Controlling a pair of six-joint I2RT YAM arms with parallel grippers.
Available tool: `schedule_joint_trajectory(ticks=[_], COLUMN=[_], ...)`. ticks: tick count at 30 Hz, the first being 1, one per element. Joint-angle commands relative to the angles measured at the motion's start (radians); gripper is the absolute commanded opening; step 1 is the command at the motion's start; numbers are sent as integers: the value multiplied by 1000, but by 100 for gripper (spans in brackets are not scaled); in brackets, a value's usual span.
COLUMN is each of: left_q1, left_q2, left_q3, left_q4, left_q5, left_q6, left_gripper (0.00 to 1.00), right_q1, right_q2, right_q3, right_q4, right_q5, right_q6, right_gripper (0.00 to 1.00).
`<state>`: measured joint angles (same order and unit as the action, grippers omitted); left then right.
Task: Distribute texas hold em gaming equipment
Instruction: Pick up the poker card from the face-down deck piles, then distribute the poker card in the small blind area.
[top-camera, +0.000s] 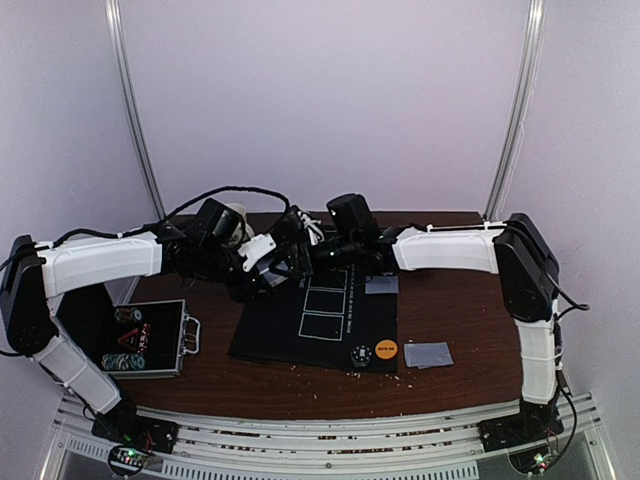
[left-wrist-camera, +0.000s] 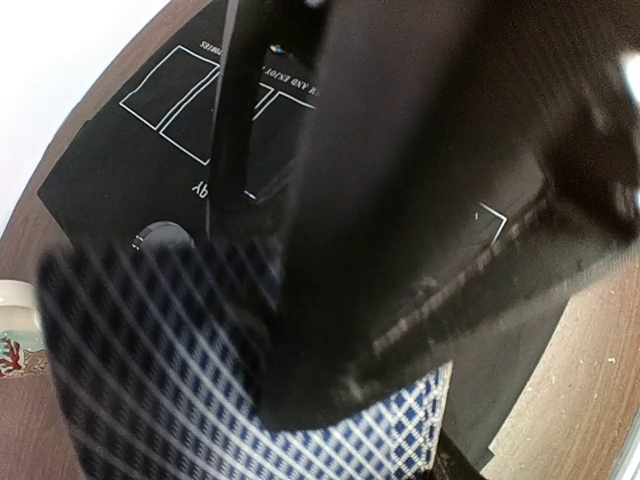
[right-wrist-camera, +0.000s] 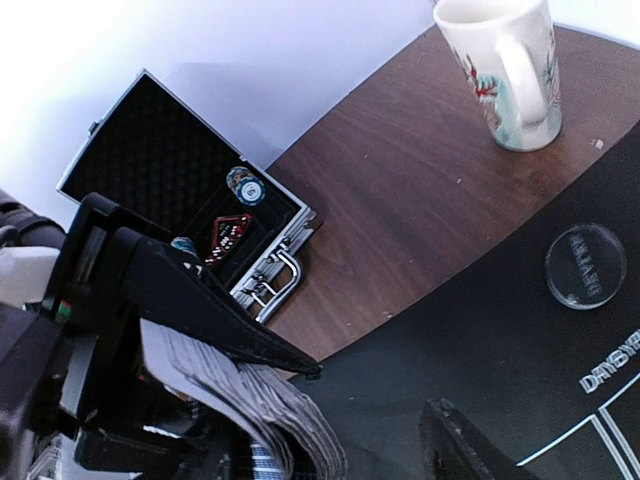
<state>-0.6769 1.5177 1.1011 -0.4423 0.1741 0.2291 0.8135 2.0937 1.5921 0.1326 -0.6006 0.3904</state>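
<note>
Left gripper (top-camera: 262, 270) pinches the deck (right-wrist-camera: 250, 395) across its faces, above the mat's (top-camera: 290, 345) far-left corner. Right gripper (top-camera: 300, 253) is at the deck's edge; I cannot tell how its jaws stand. I judge the cards light, slick and bendy, so I would take one by its free edge.

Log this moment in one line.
left jaws: shut on card deck | right jaws: at deck, state unclear | location: above black mat
</note>
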Motion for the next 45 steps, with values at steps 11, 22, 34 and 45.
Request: schedule_joint_trajectory(ticks=[11,22,34,45], left_q1=[-3,-3,-3,-2], left_q2=[-21,-18,-17,-20], left_q3=[-3,-3,-2,-1], left_q4=[30,29,29,26], left_q5=[12,1,-17,-16], left_q6=[12,10,3,1], left_gripper=[46,46,46,46], right_q1=[4,4,-69,-222], right_q2=[-87,-163,-453,-405], right_q3=[29,17,-241,-492], right_q4=[-136,-259,-193,-1], right_q5=[12,77,328,532], right_q6=[-55,-92,77,457], right_gripper=[30,0,0,0])
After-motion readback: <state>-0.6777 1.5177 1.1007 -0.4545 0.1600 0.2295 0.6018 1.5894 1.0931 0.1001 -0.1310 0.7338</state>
